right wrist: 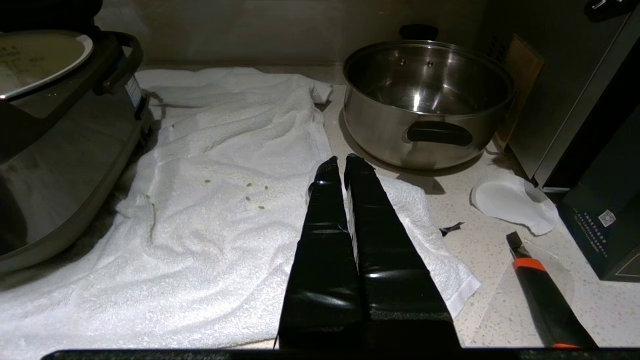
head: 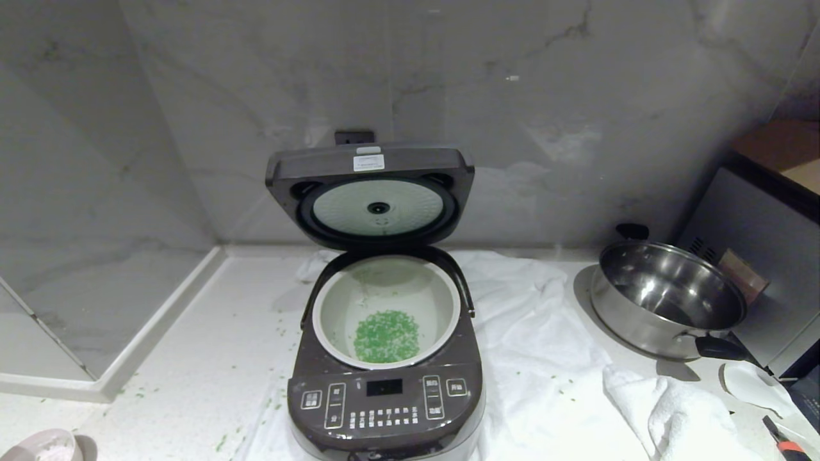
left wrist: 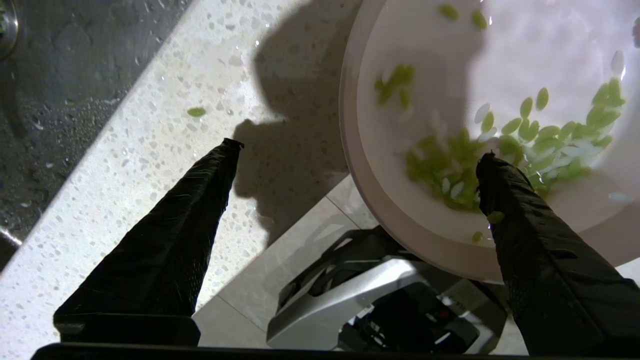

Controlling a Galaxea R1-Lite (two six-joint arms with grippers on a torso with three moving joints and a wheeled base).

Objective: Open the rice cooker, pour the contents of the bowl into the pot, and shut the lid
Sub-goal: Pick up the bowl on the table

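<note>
Most of the contents [head: 386, 335] sit in the pot [head: 333, 307] of the rice cooker [head: 384, 403], with the lid [head: 370, 192] propped upright on its hinge so the mouth is clear for pouring; bowl [head: 48, 446] is down at the near-left corner of the surface [head: 211, 358], out of the way (stray green bits litter the surface and the white towel [head: 538, 358]).

Left wrist view: left claw [left wrist: 357, 150] spread wide, gripping nothing, one finger over the bowl's inside, the other outside the rim, so it looks like a grip about to close; some green bits remain in the bowl.

Right wrist view: right claw [right wrist: 340, 162] pressed shut and empty, parked over the towel near the steel pan [right wrist: 427, 100], idle. Gripping the bowl and pouring out the rest, then lid closing, looks like what's left.
</note>
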